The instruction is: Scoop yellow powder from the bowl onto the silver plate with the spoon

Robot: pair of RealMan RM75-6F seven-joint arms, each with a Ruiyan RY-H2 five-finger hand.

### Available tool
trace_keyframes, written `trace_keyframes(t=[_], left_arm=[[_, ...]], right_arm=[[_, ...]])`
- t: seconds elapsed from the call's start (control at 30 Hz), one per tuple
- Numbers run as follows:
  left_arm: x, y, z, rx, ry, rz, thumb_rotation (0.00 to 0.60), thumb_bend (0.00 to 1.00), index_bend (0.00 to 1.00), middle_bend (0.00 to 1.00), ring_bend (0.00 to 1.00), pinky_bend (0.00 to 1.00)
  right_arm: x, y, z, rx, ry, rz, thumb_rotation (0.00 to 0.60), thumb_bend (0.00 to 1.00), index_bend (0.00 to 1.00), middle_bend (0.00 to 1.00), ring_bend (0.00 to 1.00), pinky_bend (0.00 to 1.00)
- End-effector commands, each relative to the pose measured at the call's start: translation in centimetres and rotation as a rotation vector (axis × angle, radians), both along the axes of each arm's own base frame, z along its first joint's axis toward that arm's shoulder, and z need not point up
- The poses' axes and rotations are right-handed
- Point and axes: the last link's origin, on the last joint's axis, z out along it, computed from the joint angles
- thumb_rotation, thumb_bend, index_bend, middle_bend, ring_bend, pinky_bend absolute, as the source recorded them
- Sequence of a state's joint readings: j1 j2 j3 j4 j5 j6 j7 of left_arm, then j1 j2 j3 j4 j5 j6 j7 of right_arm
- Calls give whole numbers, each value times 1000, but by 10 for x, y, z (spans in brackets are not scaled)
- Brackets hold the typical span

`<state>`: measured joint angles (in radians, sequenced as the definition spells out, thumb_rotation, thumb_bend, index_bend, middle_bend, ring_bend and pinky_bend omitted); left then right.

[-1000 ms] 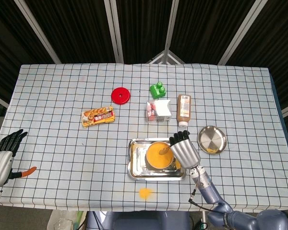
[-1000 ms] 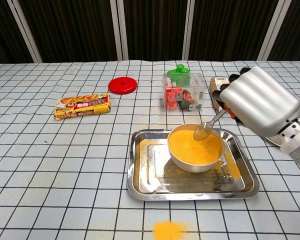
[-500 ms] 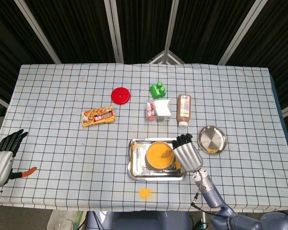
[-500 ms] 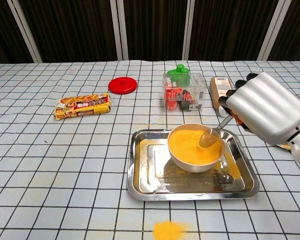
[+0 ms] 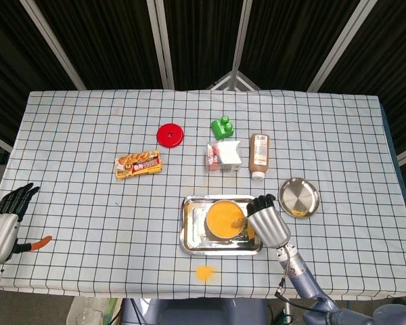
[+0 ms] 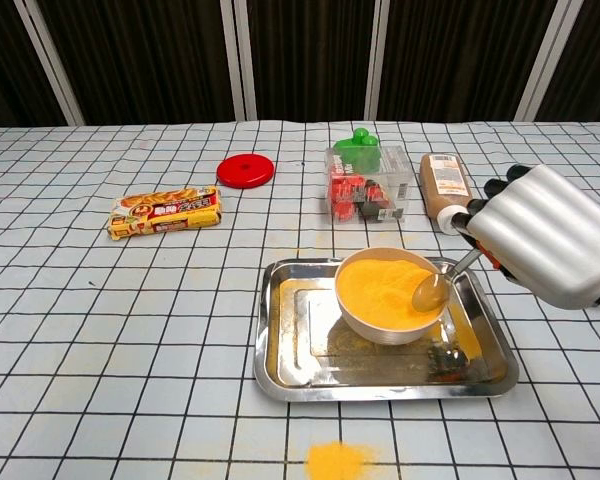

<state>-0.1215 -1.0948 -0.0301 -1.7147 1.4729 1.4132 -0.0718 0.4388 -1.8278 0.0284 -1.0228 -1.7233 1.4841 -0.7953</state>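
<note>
Right hand grasps the spoon by its handle, scoop at the right rim of the bowl of loose yellow powder; likely light, spill-prone, so keep it level. Silver plate right of the tray. Left hand idle, empty, fingers apart.

My right robot hand sits at the right edge of the chest view, knuckles up, dark fingertips curled in and pinching a spoon handle. My left robot hand hangs at the lower left of the head view, fingers spread, holding nothing.
</note>
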Motion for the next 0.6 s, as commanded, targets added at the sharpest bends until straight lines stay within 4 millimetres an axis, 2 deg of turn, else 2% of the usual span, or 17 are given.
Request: trace_keyframes(t=[0.03,0.6], left_arm=[[0,0,0,0,0,0,600,0,0,0,0,0],[0,1,0,-1,-6,7,600,0,0,0,0,0]], right_arm=[[-2,0,-2,8,0,-3,600,677,792,595,504,504],[9,-11,-15,10,-59,-8,600,678,792,595,504,504]])
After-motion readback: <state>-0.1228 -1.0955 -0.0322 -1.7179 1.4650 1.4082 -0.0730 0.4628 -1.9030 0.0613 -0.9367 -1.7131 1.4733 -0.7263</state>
